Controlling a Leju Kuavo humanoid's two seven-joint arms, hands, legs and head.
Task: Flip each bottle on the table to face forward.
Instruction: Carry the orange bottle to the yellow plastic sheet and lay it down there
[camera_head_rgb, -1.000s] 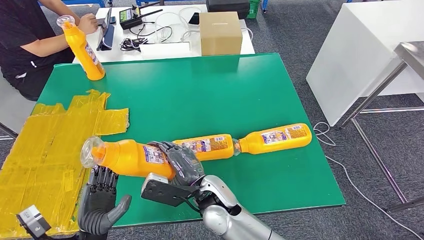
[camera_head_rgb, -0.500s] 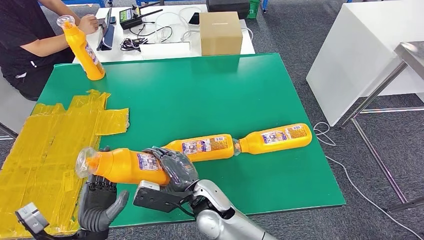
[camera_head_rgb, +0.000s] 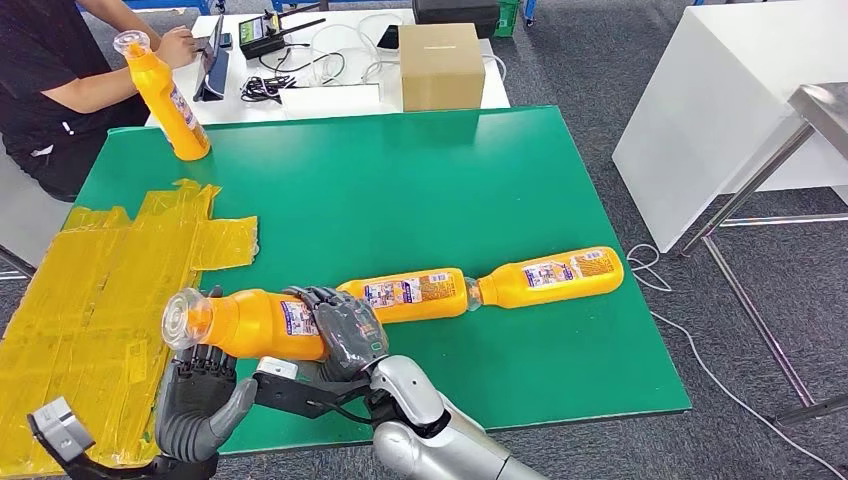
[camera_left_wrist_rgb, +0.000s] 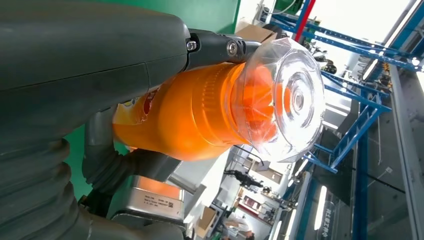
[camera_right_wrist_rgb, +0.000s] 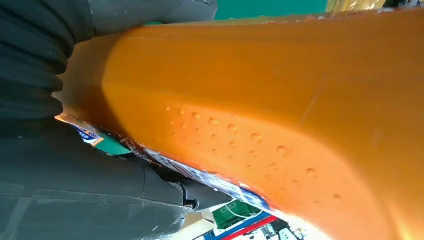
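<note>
Since a sec ago, the held bottle (camera_head_rgb: 255, 322) is sitting a touch further left and lower in the head view, w/ the left hand (camera_head_rgb: 200, 400) risen closer under its neck.

Largest to smallest: the green table (camera_head_rgb: 420, 190) is filling mid-frame, yellow tape patch (camera_head_rgb: 90, 290) at lower left. Two more bottles are lying end to end right of centre, the middle bottle (camera_head_rgb: 405, 294) and the far-right bottle (camera_head_rgb: 550, 277); an upright bottle (camera_head_rgb: 165, 95) is standing at upper left beside a seated person (camera_head_rgb: 50, 80).

The right hand (camera_head_rgb: 335, 330) is wrapping the held bottle's body at lower centre, gripping it horizontal above the table. The left hand is holding nothing, fingers spread below the clear cap (camera_left_wrist_rgb: 280, 100), which it's touching or nearly touching.

Risks, as judged: the smooth, heavy-looking bottle is probably prone to slipping or rolling in a one-hand grip during handover; if the left hand closes only on the cap, the body could swing down and knock the middle bottle just beside it.
</note>
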